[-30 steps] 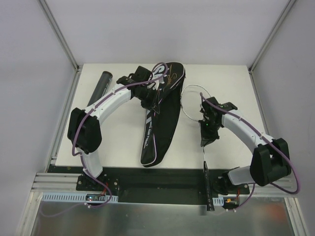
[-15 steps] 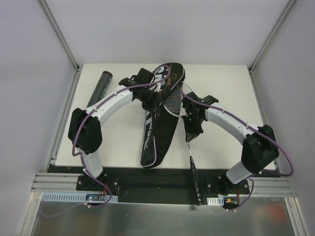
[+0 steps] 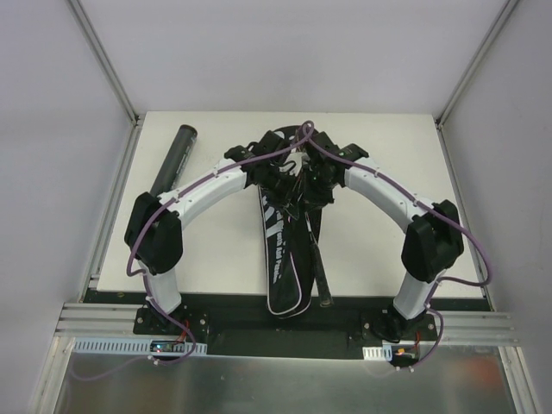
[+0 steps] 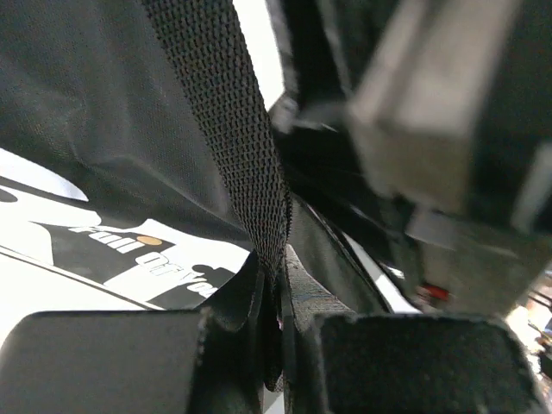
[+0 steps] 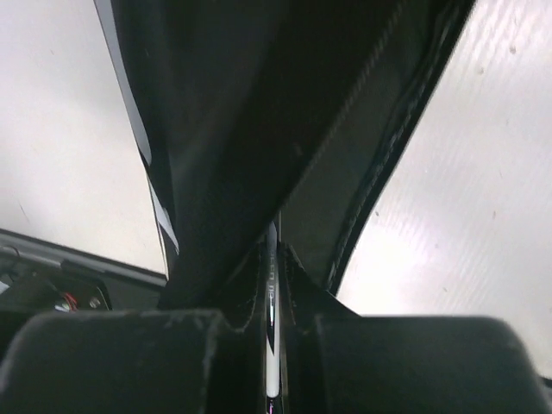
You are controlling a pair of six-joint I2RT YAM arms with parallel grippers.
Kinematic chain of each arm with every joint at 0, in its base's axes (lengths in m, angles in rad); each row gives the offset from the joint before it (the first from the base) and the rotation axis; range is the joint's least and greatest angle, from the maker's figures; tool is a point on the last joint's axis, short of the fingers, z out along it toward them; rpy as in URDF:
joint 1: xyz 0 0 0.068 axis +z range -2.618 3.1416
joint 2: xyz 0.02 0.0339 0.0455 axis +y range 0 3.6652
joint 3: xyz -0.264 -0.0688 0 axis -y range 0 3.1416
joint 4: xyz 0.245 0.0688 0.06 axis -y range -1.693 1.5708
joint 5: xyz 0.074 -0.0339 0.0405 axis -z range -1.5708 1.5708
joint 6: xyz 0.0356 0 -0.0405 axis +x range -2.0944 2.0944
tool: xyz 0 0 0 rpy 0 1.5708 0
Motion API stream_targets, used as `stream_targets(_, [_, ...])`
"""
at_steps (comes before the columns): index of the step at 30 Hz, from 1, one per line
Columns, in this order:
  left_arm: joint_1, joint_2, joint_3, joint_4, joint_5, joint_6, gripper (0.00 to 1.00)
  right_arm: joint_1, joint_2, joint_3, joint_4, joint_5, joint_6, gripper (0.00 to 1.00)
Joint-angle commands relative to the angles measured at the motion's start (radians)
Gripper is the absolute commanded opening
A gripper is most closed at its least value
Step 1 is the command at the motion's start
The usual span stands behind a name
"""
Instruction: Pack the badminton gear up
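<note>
The black bag (image 3: pixel 283 259) lies lengthwise mid-table, its far end lifted between both grippers. My left gripper (image 3: pixel 285 177) is shut on the bag's woven strap (image 4: pixel 233 129), pinched between the fingers (image 4: pixel 276 345). My right gripper (image 3: pixel 315 185) is shut on the thin silver shaft of a racket (image 5: pixel 272 285), right at the bag's dark opening (image 5: pixel 241 103). The racket's head is hidden in or behind the bag. Its black handle (image 3: pixel 321 280) sticks out toward the near edge. The long black tube (image 3: pixel 175 157) lies at the far left. No shuttlecocks or second racket show.
The white table (image 3: pixel 388 147) ends at a black rail (image 3: pixel 233 304) in front. Grey walls and metal corner posts (image 3: pixel 103 60) stand close at left, right and back. The two arms curve inward and nearly touch over the bag.
My right gripper has carried the racket left from the table's right side to the bag's mouth. The bag has swung straighter and slid toward the near edge.
</note>
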Motion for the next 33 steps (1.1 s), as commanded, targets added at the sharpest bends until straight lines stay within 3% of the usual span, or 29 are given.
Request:
stream_targets(1, [0.011, -0.045, 0.020, 0.012, 0.237, 0.026, 0.00, -0.005, 0.029, 0.010, 0.219, 0.032, 0.066, 0.01])
stream_targets(6, [0.029, -0.032, 0.040, 0.010, 0.416, 0.009, 0.00, -0.017, 0.034, -0.048, 0.362, 0.104, 0.118, 0.01])
stream_targets(11, [0.029, -0.039, 0.037, 0.014, 0.461, -0.010, 0.00, -0.047, 0.044, -0.061, 0.430, 0.210, 0.237, 0.01])
stream_targets(19, [0.033, -0.025, 0.020, 0.076, 0.498, -0.077, 0.00, -0.049, 0.130, 0.074, 0.364, 0.242, 0.377, 0.01])
stream_targets(29, [0.037, -0.025, 0.025, 0.181, 0.571, -0.175, 0.00, -0.029, 0.196, 0.067, 0.275, 0.360, 0.440, 0.01])
stream_targets(33, [0.033, -0.034, -0.001, 0.277, 0.596, -0.273, 0.00, -0.006, 0.207, 0.012, 0.328, 0.390, 0.538, 0.01])
